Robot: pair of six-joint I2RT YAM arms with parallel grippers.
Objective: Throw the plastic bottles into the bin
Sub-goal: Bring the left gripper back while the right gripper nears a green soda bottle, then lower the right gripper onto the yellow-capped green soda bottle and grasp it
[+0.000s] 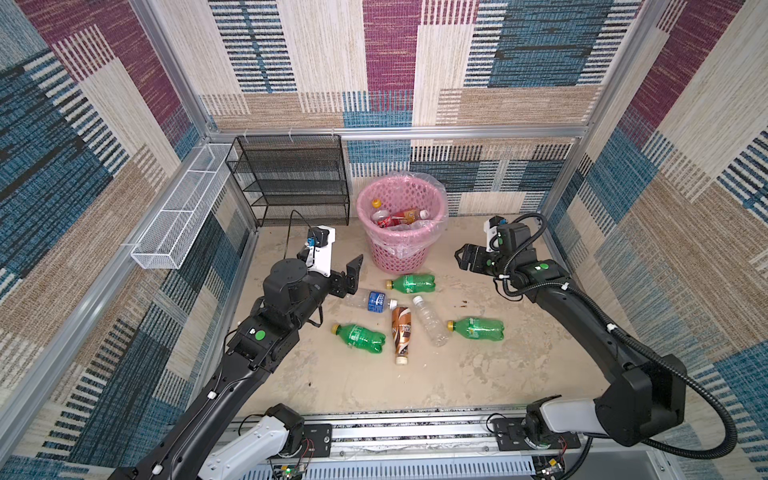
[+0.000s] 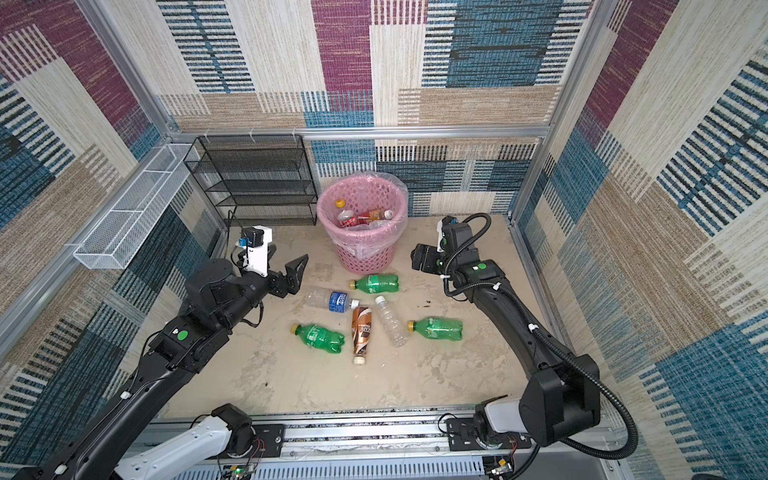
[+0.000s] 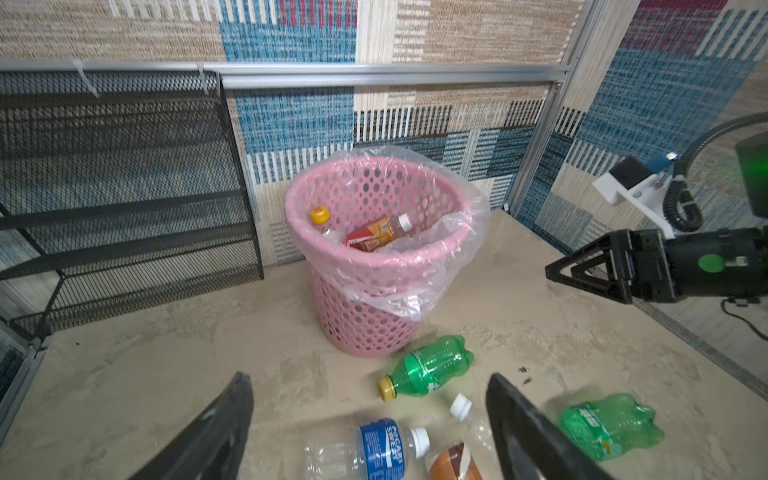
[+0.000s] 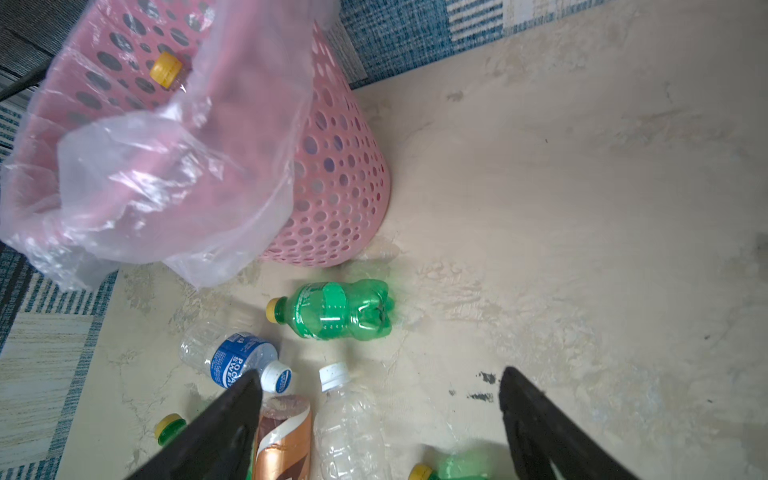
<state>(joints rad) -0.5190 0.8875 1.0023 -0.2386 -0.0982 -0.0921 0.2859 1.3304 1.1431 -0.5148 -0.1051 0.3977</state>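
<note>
Your left claw [image 1: 349,277] hangs spread, empty, blue-label bottle [image 1: 371,300] just lower right of it; right claw [image 1: 463,257], also spread, sits right of the bin [image 1: 395,259].

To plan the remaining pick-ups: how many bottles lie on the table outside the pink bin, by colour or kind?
Green bottles, yellow caps: 3
Clear bottle with blue label: 1
Clear bottle without label, white cap: 1
Brown coffee bottle: 1
Total: 6
</note>
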